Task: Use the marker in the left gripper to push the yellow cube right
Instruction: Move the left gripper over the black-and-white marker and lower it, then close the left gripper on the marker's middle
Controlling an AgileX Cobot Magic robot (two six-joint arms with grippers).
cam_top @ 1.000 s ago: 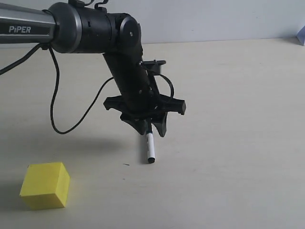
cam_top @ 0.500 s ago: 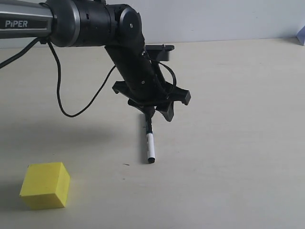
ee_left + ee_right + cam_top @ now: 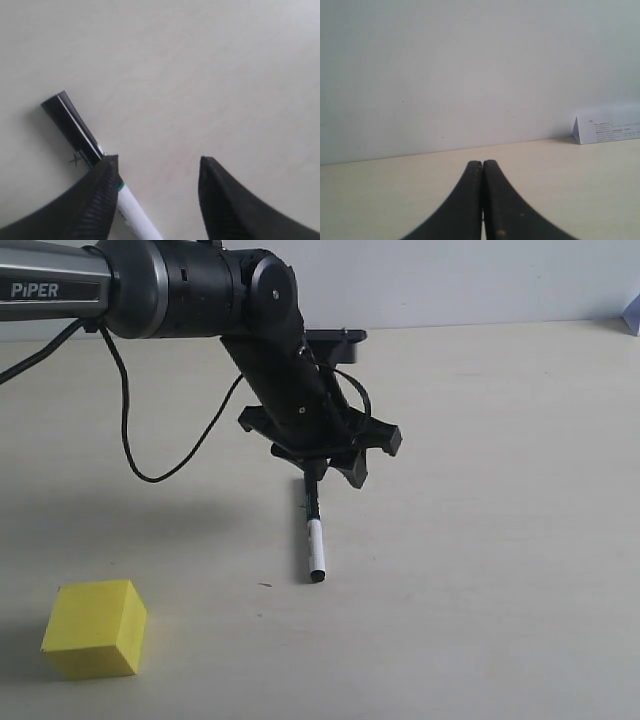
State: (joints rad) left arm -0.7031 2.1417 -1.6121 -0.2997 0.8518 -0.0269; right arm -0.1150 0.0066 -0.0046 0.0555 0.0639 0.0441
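The marker (image 3: 314, 535) lies flat on the table with its small black end toward the front; its black cap (image 3: 72, 129) and white barrel show in the left wrist view. My left gripper (image 3: 335, 472) hovers over the cap end, open (image 3: 159, 161). One finger (image 3: 97, 200) overlaps the marker's side and the other stands well apart, so nothing is gripped. The yellow cube (image 3: 95, 628) sits at the front left, far from both. My right gripper (image 3: 482, 165) is shut on nothing, well above the table, and does not show in the exterior view.
A black cable (image 3: 128, 445) loops down from the left arm (image 3: 150, 290) over the table's left part. A white folded card (image 3: 607, 130) stands by the back wall, its corner at the far right (image 3: 633, 315).
The left gripper has risen and shifted back and slightly right, uncovering more of the marker's black cap. The marker and cube have stayed where they lay.
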